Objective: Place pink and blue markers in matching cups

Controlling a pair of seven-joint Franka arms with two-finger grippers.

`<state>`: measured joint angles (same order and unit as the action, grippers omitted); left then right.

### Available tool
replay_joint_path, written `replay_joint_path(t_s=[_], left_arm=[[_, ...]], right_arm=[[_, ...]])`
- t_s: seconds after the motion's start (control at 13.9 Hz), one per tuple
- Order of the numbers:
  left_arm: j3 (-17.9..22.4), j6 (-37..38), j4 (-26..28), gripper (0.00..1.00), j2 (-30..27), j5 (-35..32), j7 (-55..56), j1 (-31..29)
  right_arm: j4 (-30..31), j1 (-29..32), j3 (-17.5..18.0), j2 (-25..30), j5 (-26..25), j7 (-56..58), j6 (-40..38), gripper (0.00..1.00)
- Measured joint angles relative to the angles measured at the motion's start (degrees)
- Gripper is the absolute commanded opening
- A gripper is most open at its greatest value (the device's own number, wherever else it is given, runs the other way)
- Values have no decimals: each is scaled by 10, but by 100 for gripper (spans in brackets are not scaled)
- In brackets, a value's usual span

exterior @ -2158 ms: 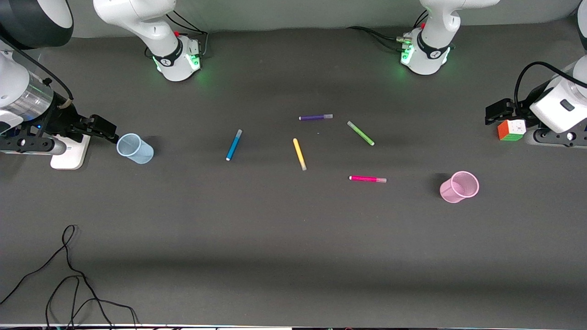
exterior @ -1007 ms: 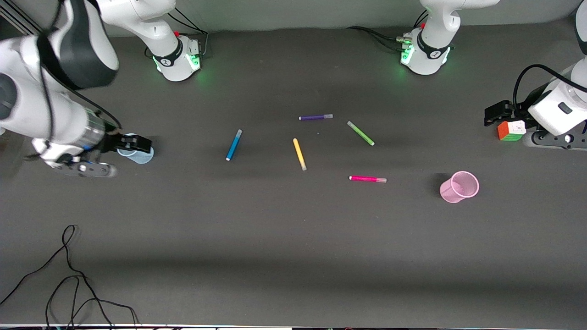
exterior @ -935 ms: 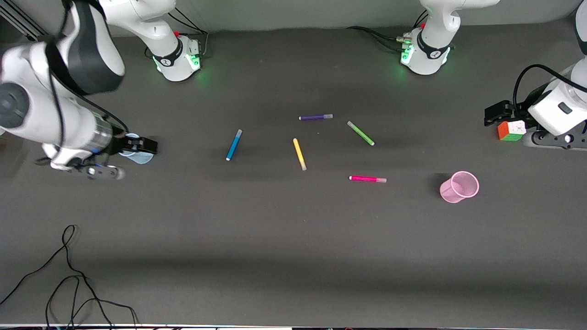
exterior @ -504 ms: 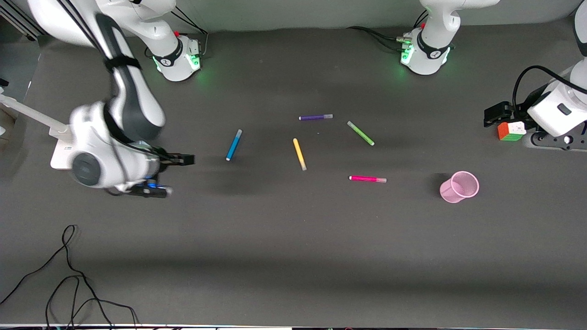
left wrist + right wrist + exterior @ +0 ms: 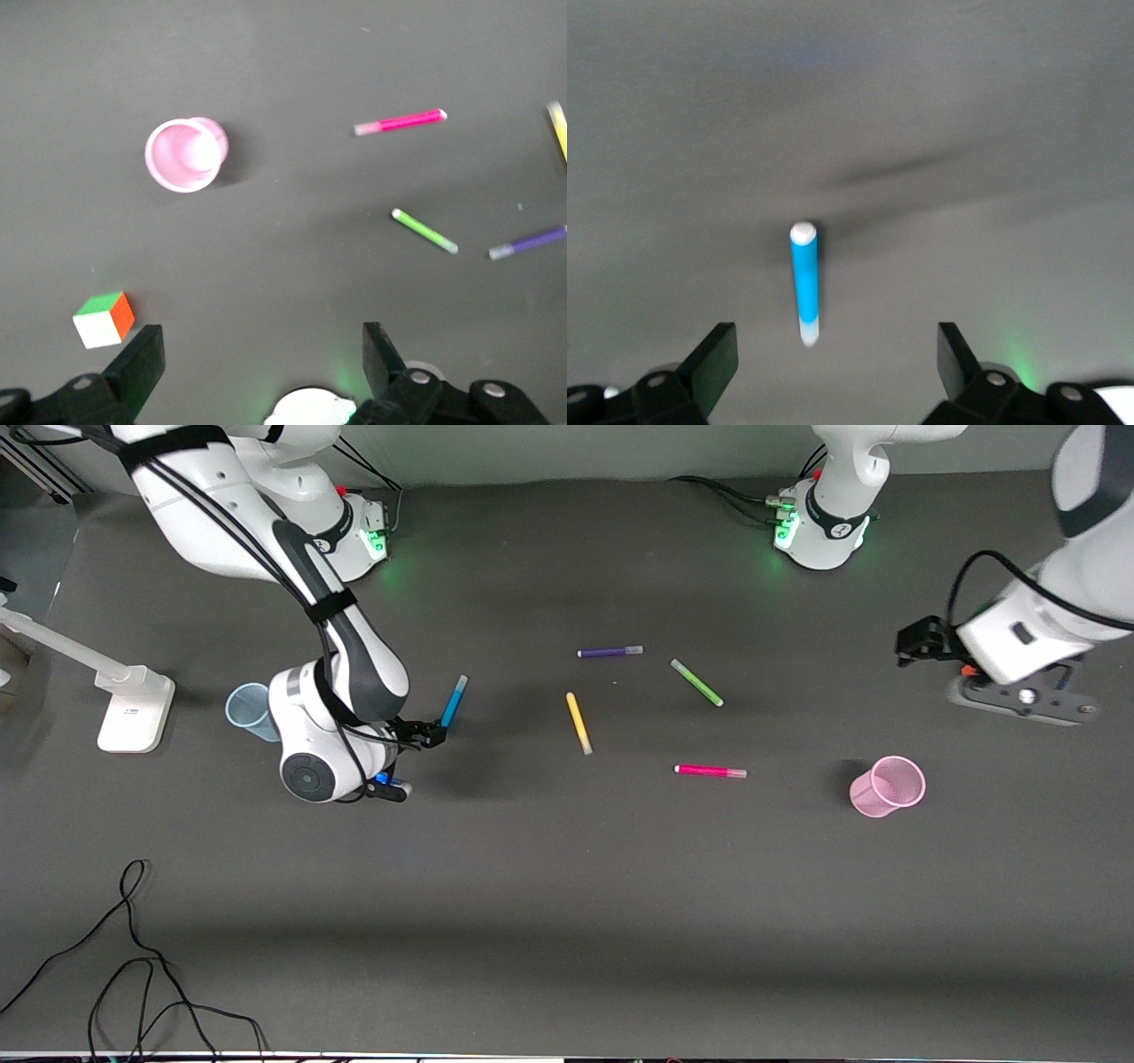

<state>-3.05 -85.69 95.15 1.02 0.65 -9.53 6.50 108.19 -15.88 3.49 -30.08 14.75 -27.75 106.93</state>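
Dark grey tabletop (image 5: 567,886) with a fair bit scattered on it: a white stand (image 5: 133,707) and a loose black cable (image 5: 133,957) toward the right arm's end, a colour cube (image 5: 104,319) near the left arm's end, plus purple pen (image 5: 609,652), green pen (image 5: 696,682) and yellow pen (image 5: 578,723) lying loose mid-table, none touching each other. Pink cup (image 5: 887,786) is meshy and translucent, standing upright toward the left arm's end; blue cup (image 5: 249,711) is smooth and pale, partly hidden by the right arm. Pink marker (image 5: 710,771) is bright magenta with a pale cap, flat on the tabletop between the yellow pen and the pink cup. Blue marker (image 5: 453,704) lies flat too, pale tips. Right claw (image 5: 429,734) sits over the blue marker's near end, spread wide, holding nothing. Left claw (image 5: 914,642) hangs over the tabletop near the cube, also spread wide and holding nothing.
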Motion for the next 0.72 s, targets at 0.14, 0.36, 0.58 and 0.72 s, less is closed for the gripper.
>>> replay_joint_path(t_s=[0.14,0.36,0.58,0.72], left_arm=[[-4,0,0,99,0,2,-56,22],[-7,-8,3,100,5,20,-116,56],[-9,-31,8,100,13,29,-126,100],[-10,-56,17,100,14,29,-127,129]], right_arm=[[30,-3,8,-5,6,-6,42,100],[57,-6,18,-9,26,-9,78,100],[72,-6,20,-13,31,-10,105,100],[74,-6,20,-20,33,-11,123,76]])
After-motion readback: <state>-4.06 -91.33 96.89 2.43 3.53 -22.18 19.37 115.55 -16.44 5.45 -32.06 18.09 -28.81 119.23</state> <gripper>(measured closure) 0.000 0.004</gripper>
